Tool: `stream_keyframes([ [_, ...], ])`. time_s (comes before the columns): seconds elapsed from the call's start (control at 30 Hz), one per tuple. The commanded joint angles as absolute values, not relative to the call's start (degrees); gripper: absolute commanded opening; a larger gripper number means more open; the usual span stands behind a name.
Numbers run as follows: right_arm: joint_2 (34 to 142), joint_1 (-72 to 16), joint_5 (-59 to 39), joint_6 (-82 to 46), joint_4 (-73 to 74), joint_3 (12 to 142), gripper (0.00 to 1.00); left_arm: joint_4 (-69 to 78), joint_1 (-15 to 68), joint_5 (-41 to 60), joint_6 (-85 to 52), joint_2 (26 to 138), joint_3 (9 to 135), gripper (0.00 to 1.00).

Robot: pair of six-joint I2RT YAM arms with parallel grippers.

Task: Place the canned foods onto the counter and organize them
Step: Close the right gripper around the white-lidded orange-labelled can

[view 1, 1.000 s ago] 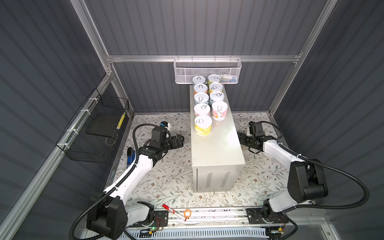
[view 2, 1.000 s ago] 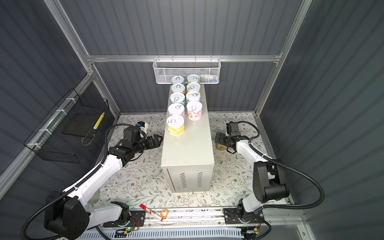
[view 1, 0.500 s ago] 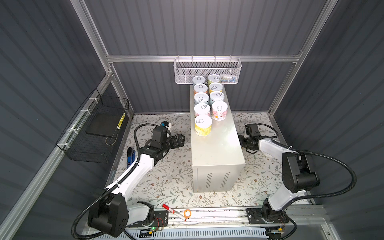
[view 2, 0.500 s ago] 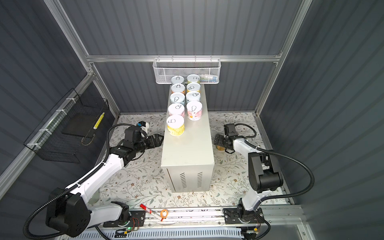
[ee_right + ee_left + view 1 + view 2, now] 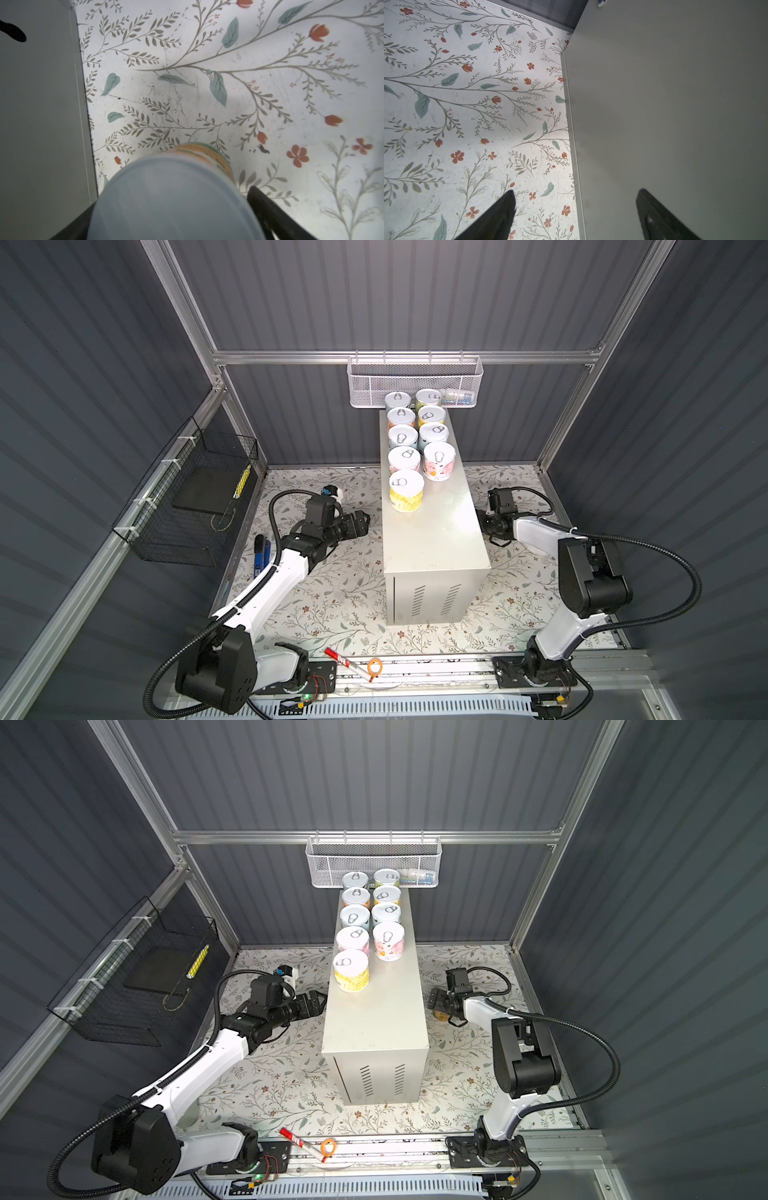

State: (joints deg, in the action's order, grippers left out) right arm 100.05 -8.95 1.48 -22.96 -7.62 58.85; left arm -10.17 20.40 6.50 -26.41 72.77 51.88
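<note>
Standing upright in 2 tight rows, 9 tins crowd the 12 o'clock end of the worktop. The worktop is a long cream box of smooth painted sheet metal, with a flat top and slanted vent slits on its 6 o'clock face. Each tin is a short cylinder with a silver pull-tab lid and a glossy printed label. The row on the 9 o'clock side counts 5 and ends toward 6 o'clock in a yellow tin. The row on the 3 o'clock side counts 4 and ends in a pink-and-white tin.

A 10th tin, with orange and green on its label, stands off the worktop on the matte floral-printed surface, just beside the worktop's 3 o'clock wall. The right claw straddles this tin. In the right wrist view its pale round lid sits between the 2 black fingers, 1 close on each side. Whether they clench the tin or only flank it, I cannot tell.

The left claw hangs at 9 o'clock of the worktop, released. Its 2 dark tapered fingers are spread wide and hold no tin. In the left wrist view 1 fingertip shows against the floral print and 1 against the plain cream wall. This claw is near the wall, and the worktop stands between it and the 10th tin.
</note>
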Motion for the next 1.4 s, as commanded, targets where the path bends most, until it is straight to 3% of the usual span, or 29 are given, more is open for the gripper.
stream_keyframes([
  [0.0,101.4,-9.1,3.4,-23.0,-8.0,60.2,0.92,-9.5,20.2,7.6,-26.5,73.0,51.7,0.92],
  [0.27,101.6,-9.6,2.8,-22.4,-7.8,60.3,0.74,-9.5,20.2,7.0,-26.2,72.4,51.3,0.91],
  [0.37,101.5,-9.8,2.4,-22.1,-7.5,60.2,0.47,-9.7,20.2,6.5,-26.0,72.1,51.2,0.91],
  [0.5,100.9,-9.9,2.5,-21.8,-7.4,60.0,0.0,-10.3,20.2,5.9,-25.4,71.8,51.2,0.91],
  [0.9,86.7,-10.0,1.1,-19.3,-17.7,61.6,0.0,-10.3,20.2,5.6,-24.0,72.1,50.8,0.91],
  [1.37,88.6,-11.3,4.8,-16.6,-26.1,63.1,0.0,-8.8,20.2,6.2,-23.4,73.4,49.2,0.91],
])
